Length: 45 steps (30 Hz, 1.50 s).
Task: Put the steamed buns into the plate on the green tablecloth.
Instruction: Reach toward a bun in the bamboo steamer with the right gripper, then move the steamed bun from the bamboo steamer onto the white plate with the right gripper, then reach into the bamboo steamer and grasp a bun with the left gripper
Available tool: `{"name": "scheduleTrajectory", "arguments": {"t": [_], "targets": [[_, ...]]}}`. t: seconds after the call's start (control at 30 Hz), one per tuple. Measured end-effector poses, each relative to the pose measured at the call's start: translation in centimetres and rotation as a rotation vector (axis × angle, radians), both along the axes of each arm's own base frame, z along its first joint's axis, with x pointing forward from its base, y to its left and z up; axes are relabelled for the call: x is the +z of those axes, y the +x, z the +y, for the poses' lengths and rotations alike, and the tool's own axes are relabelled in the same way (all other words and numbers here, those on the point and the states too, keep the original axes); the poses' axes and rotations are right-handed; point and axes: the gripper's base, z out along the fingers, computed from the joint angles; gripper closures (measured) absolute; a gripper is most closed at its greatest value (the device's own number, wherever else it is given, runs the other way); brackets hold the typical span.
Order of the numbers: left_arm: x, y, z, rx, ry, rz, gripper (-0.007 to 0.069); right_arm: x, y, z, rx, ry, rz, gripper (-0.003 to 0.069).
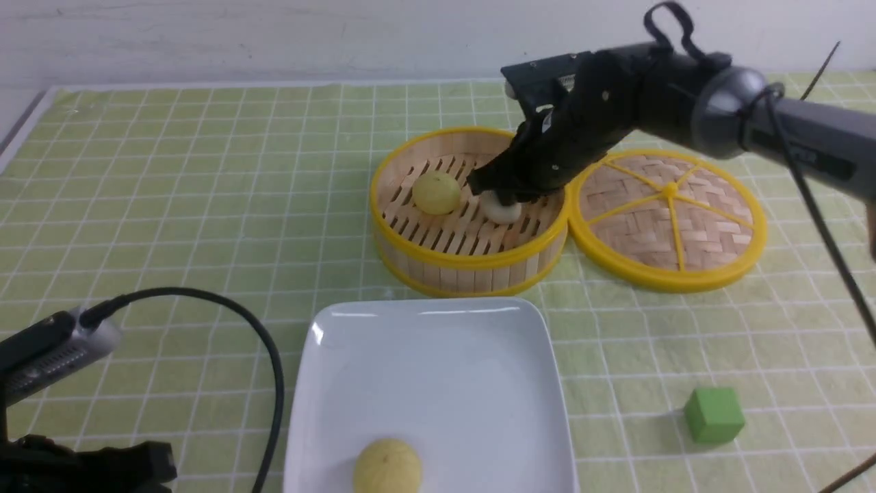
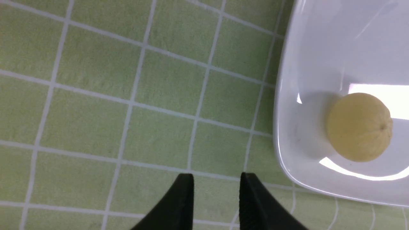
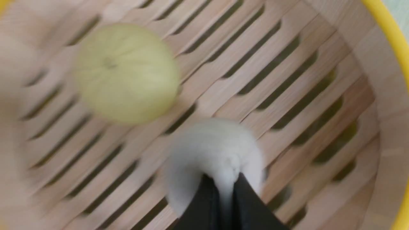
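Observation:
A greyish-beige bun lies in the bamboo steamer basket, and my right gripper is shut on it from above. In the right wrist view the fingers pinch the bun's top. A pale yellow bun sits beside it in the basket and shows blurred in the right wrist view. Another pale yellow bun rests in the white square plate near its front edge. My left gripper is open and empty over the green tablecloth, next to the plate's corner.
The woven yellow-rimmed lid lies flat to the right of the basket, touching it. A small green cube sits on the cloth to the right of the plate. The left arm's cable loops beside the plate's left edge.

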Motion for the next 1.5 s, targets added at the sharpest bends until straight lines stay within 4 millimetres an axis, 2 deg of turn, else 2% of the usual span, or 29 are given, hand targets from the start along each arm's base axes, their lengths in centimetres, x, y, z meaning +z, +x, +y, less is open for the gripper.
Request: {"name": "scheduleTrajectory", "arguments": {"t": [0.03,0.07,0.13,0.17,0.2,0.23,0.27,0.33,0.37,0.43,0.47,0.5,0.57,0.67,0.7,0.73,0.77,0.8,0.93,1.03,1.07,1.13,1.17,1.27,1.37,1.4,1.43,1.47,1.5], "targets": [[0.0,0.0,0.0,0.0,0.002,-0.001,0.0389,0.3,-0.2,-0.1,0.004,-0.002,0.001,0.0638],[0.0,0.1,0.2,-0.003,0.021,-0.009,0.0389,3.8,-2.0,-0.3,0.039,0.022,0.019,0.0638],[0.0,0.1,0.3,-0.007,0.043,-0.018,0.0389,7.2,-5.0,-0.5,0.107,0.031,0.059,0.0638],[0.0,0.2,0.4,-0.007,0.048,-0.022,0.0389,8.2,-6.7,-0.5,0.147,0.026,0.093,0.0638],[0.0,0.2,0.4,-0.007,0.048,-0.022,0.0389,8.0,-6.9,-0.4,0.155,0.02,0.109,0.0638],[0.0,0.2,0.4,-0.006,0.049,-0.025,0.0389,8.6,-9.1,-0.2,0.207,0.003,0.157,0.0638],[0.0,0.2,0.4,-0.007,0.052,-0.026,0.0389,7.8,-10.8,0.3,0.248,-0.019,0.22,0.0638],[0.0,0.2,0.4,-0.008,0.054,-0.026,0.0389,5.2,-12.8,1.4,0.293,-0.058,0.301,0.0638],[0.0,0.2,0.4,-0.008,0.054,-0.026,0.0389,2.9,-13.8,2.3,0.31,-0.078,0.328,0.0638],[0.0,0.2,0.4,-0.008,0.054,-0.026,0.0389,0.9,-14.3,2.9,0.314,-0.095,0.346,0.0636],[0.0,0.2,0.4,-0.008,0.055,-0.028,0.0389,-1.9,-15.0,3.4,0.312,-0.117,0.348,0.0629],[0.0,0.2,0.4,-0.007,0.055,-0.029,0.0389,-3.4,-15.4,3.7,0.315,-0.133,0.356,0.0624],[0.0,0.2,0.4,-0.006,0.056,-0.033,0.0389,-5.5,-15.7,4.3,0.316,-0.145,0.351,0.0581],[0.0,0.3,0.4,-0.005,0.056,-0.037,0.0389,-5.7,-15.6,4.7,0.316,-0.138,0.335,0.0449],[0.0,0.3,0.4,-0.005,0.057,-0.037,0.0389,-5.6,-15.6,4.8,0.318,-0.138,0.335,0.0449],[0.0,0.3,0.4,-0.005,0.057,-0.037,0.0389,-5.3,-15.6,4.9,0.324,-0.139,0.339,0.0358],[0.0,0.3,0.4,-0.005,0.057,-0.037,0.0389,-5.2,-15.6,4.9,0.327,-0.142,0.346,0.0335],[0.0,0.3,0.4,-0.005,0.055,-0.037,0.0389,-4.1,-15.3,4.8,0.343,-0.152,0.374,0.0241],[0.1,0.3,0.3,0.0,0.044,-0.04,0.0389,0.1,-14.8,4.3,0.384,-0.176,0.399,0.0159],[0.1,0.4,0.4,0.001,0.045,-0.046,0.0389,5.0,-13.9,3.4,0.387,-0.183,0.294,0.0223],[0.1,0.4,0.3,0.002,0.044,-0.046,0.0389,5.4,-14.0,3.3,0.385,-0.181,0.282,0.0231],[0.1,0.4,0.3,0.002,0.044,-0.047,0.0389,7.5,-14.1,2.3,0.366,-0.193,0.217,0.0338],[0.1,0.4,0.3,0.003,0.042,-0.047,0.0389,9.3,-14.7,1.2,0.346,-0.204,0.173,0.0445],[0.1,0.5,0.3,0.005,0.032,-0.043,0.0391,11.3,-16.7,-0.9,0.301,-0.225,0.126,0.0632],[0.4,0.9,0.2,0.004,0.022,-0.03,0.0398,11.9,-18.4,-2.4,0.274,-0.234,0.116,0.067],[1.2,1.7,0.1,-0.009,0.022,-0.016,0.0421,11.8,-20.3,-4.1,0.256,-0.25,0.13,0.0671],[1.3,1.9,0.1,-0.013,0.022,-0.015,0.0424,12.1,-20.5,-4.2,0.256,-0.246,0.122,0.0671],[2.2,3.0,0.0,-0.033,0.026,-0.006,0.0461,11.7,-22.5,-5.7,0.255,-0.261,0.13,0.0671],[2.7,3.6,-0.1,-0.041,0.025,-0.008,0.0478,11.5,-23.1,-6.2,0.255,-0.265,0.134,0.0671]]}}
